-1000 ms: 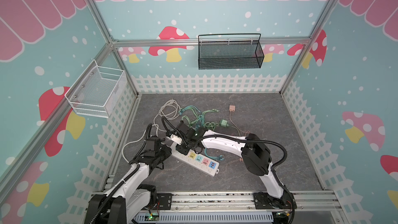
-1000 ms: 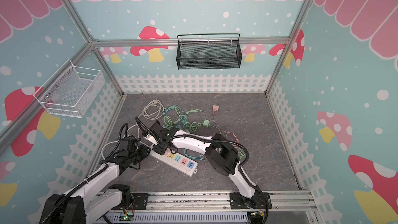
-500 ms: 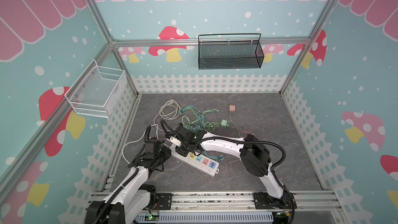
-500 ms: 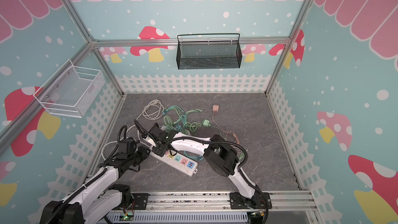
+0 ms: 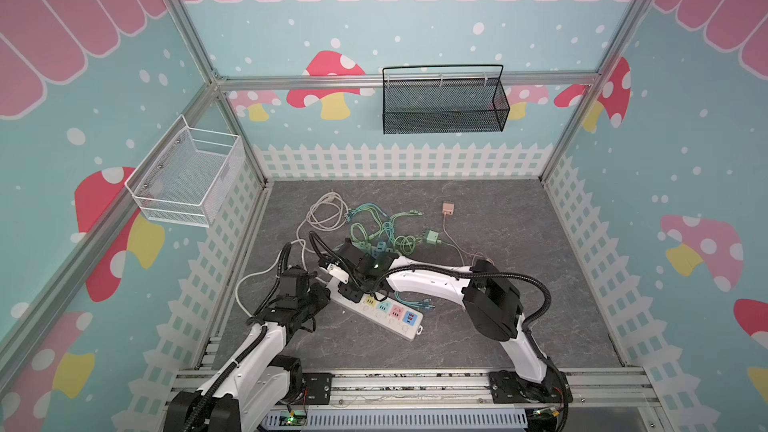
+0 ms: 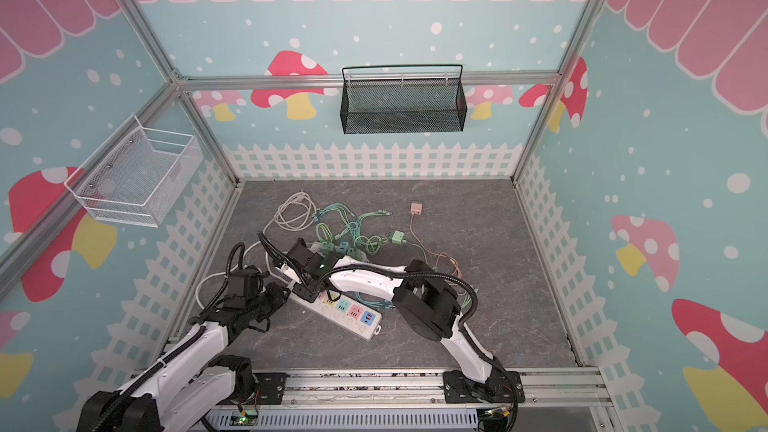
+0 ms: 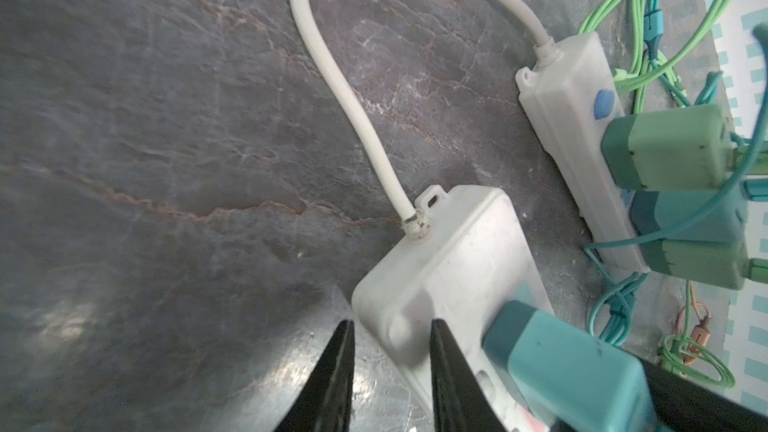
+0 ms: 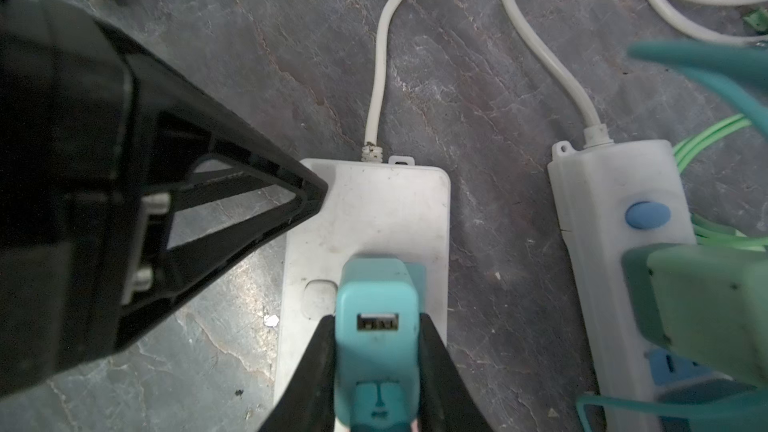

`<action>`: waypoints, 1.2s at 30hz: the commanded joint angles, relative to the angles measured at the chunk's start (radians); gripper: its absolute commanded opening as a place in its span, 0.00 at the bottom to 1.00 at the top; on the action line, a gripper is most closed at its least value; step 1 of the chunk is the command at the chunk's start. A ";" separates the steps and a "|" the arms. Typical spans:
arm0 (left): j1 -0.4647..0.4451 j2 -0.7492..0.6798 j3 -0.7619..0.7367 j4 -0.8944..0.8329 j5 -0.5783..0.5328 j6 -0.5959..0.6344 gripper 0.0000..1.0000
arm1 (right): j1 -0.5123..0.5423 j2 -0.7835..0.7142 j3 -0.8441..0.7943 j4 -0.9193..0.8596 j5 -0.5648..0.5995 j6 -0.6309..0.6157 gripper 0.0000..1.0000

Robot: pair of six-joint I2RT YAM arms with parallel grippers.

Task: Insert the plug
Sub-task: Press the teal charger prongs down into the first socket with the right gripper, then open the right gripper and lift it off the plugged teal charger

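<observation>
In both top views your arms meet low on the left of the grey floor (image 5: 457, 326) (image 6: 415, 347). The white strip (image 5: 390, 314) (image 6: 353, 317) lies slantwise there, its coloured sockets bare toward the near end. Your left gripper (image 5: 322, 295) (image 6: 279, 295) is at the strip's far end; your right gripper (image 5: 348, 289) (image 6: 305, 289) hangs just beside it over that same end. From up here you cannot see the plug, nor how either pair of jaws stands.

In the left wrist view your left gripper (image 7: 391, 324) has the strip (image 7: 457, 251) by the corner at its cable end. That corner sits pinched between the two black fingers (image 7: 332, 376), one over the strip's top, the other down beside its wall. The white cable (image 7: 332, 76) runs off across the floor. The teal plug (image 7: 573, 367) leans on the strip just beside the fingers. A second strip (image 7: 573, 118), with green plugs in it, lies near.

In the right wrist view your right gripper (image 8: 376, 317) is clenched on the plug (image 8: 376, 284), one pad on each flank, with its USB port facing the camera. The plug's base meets the strip (image 8: 374, 201) at the socket nearest the cable (image 8: 380, 76); you cannot tell whether the pins are fully home. The tip of one of the left fingers (image 8: 291, 201) touches the strip's corner. The second strip (image 8: 602, 184) lies alongside, apart.
</observation>
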 commanded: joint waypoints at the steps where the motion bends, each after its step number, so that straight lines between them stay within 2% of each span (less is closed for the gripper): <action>1: 0.007 -0.005 -0.019 -0.037 -0.004 -0.018 0.30 | -0.023 0.051 -0.018 -0.174 0.050 0.012 0.03; 13: 0.009 -0.014 -0.024 -0.037 -0.005 -0.018 0.30 | -0.025 -0.020 0.025 -0.212 -0.053 0.038 0.28; 20: 0.009 -0.012 -0.023 -0.032 -0.004 -0.019 0.30 | -0.025 -0.064 0.025 -0.235 -0.107 0.044 0.48; 26: 0.010 -0.012 -0.021 -0.028 -0.004 -0.018 0.30 | -0.026 -0.114 0.004 -0.252 -0.146 0.044 0.53; 36: 0.011 -0.014 -0.001 -0.030 -0.019 -0.026 0.34 | -0.062 -0.324 -0.185 -0.203 -0.287 0.046 0.61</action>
